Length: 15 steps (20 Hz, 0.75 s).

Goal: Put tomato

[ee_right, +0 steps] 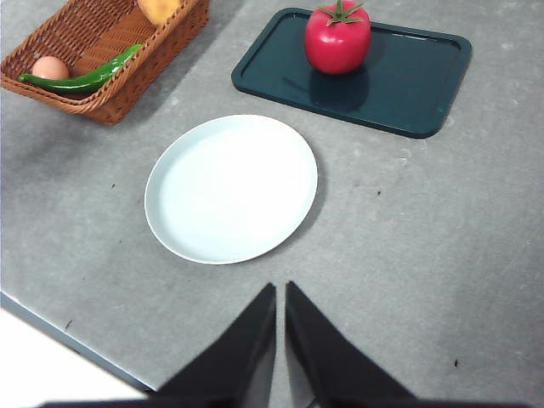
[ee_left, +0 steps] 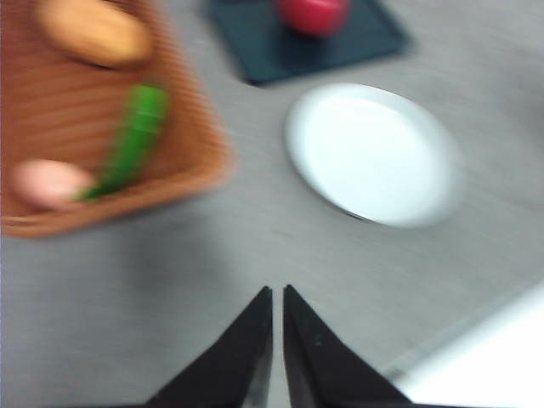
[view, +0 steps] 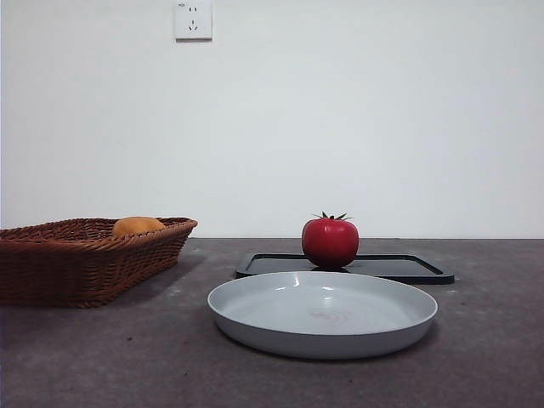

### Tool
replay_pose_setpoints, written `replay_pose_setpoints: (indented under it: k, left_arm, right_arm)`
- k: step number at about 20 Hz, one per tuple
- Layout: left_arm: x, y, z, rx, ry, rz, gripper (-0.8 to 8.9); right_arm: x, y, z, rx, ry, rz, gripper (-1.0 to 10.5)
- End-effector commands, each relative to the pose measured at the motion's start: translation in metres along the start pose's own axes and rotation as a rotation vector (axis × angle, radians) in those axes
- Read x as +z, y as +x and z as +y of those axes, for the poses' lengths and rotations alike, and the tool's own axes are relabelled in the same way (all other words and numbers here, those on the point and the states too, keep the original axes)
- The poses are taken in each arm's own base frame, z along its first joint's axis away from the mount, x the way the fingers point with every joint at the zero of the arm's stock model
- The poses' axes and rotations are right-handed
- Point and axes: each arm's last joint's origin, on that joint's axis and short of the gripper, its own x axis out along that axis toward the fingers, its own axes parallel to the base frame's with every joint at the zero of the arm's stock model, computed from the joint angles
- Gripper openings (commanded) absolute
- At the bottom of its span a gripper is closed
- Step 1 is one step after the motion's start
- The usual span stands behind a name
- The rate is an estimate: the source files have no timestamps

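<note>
The tomato (view: 330, 242) is glossy red with a small dark green spiky calyx on top. It stands on a tray (view: 408, 268) that reads black from the front and dark teal from the right wrist view. The plate (view: 323, 314) is plain pale grey-white. The wicker basket (view: 76, 259) is reddish brown with a woven pattern. In it lie an orange-yellow oblong thing like a bread roll, a bright green chili pepper (ee_right: 85, 78) and a pinkish-tan thing, possibly an egg (ee_right: 50, 68). The table (ee_right: 442, 255) is speckled grey. Both the left gripper (ee_left: 278, 293) and the right gripper (ee_right: 280, 289) are black.
</note>
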Motion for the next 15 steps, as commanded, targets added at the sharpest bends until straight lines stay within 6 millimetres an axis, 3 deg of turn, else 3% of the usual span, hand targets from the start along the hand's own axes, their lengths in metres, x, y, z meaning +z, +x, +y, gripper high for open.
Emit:
replay_pose_setpoints:
  k: [1, 4, 8, 11, 15]
  left_arm:
    - [0.004, 0.006, 0.01, 0.134, 0.165, -0.079, 0.18]
    - [0.001, 0.026, 0.026, 0.234, 0.121, -0.3, 0.18]
    - [-0.03, 0.062, 0.045, 0.243, 0.073, -0.54, 0.18]
    - [-0.066, 0.091, 0.058, 0.276, -0.064, -0.583, 0.18]
    - [-0.102, 0.115, 0.065, 0.293, -0.108, -0.546, 0.18]
  right_arm:
    - [0.002, -0.001, 0.001, 0.011, 0.006, -0.011, 0.1]
    - [0.002, -0.001, 0.001, 0.01, 0.007, -0.011, 0.1]
    - [0.002, -0.001, 0.001, 0.01, 0.006, -0.01, 0.1]
    - [0.002, -0.001, 0.001, 0.01, 0.006, -0.011, 0.1]
    - [0.002, -0.001, 0.001, 0.01, 0.006, -0.011, 0.1]
